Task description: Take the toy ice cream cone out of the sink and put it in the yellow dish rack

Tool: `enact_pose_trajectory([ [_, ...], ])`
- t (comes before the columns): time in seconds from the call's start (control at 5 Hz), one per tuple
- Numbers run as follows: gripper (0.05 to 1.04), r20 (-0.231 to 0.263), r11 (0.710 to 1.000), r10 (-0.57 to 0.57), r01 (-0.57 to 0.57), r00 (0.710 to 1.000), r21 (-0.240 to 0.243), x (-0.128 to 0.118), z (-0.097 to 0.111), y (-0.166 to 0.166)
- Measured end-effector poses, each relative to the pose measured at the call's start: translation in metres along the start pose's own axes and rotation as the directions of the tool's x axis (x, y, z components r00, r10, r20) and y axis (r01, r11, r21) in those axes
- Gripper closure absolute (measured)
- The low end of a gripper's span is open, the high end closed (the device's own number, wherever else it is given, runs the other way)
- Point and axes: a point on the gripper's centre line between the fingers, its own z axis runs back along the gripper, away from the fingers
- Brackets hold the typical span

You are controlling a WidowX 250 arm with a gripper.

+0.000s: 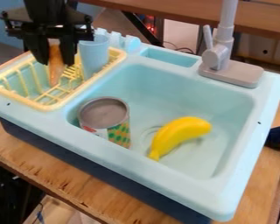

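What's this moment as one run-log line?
gripper: holding orange-brown toy at yellow rack | blue cup: in rack | can, banana: in sink

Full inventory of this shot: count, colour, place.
Sink: 1, light blue, on the table
Sink base: 1, dark blue, under the sink
Faucet: 1, grey, back right of the sink
Dish rack: 1, pale yellow, left side of the sink
Cup: 1, light blue, upright at the rack's right side
Can: 1, grey end up, patterned label, basin's left side
Banana: 1, yellow, in the basin, right of the can
Elongated item: 1, orange-brown, upright in the claw, at the rack
Table: 1, wood brown, beneath everything
Bench top: 1, brown, background
Claw: 1, black, upper left, holding the elongated item
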Motion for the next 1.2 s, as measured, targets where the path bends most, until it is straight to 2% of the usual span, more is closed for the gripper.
enact_pose_trajectory([
  [0.2, 0.586, -0.021, 0.997, 0.047, -0.046, 0.999, 0.06, 0.0, -0.006, 0.014],
  [0.4, 0.586, -0.023, 0.991, 0.094, -0.091, 0.995, 0.094, 0.003, -0.013, 0.027],
  [0.6, 0.586, -0.058, 0.99, 0.092, -0.085, 0.994, 0.109, 0.004, -0.031, 0.027],
  [0.8, 0.585, -0.061, 0.991, 0.087, -0.08, 0.994, 0.105, 0.011, -0.04, 0.023],
  [1.0, 0.524, -0.04, 0.992, 0.11, -0.108, 0.993, 0.061, 0.018, -0.048, 0.023],
  [1.2, 0.41, -0.076, 0.991, 0.128, -0.125, 0.989, 0.043, 0.014, -0.056, 0.018],
])
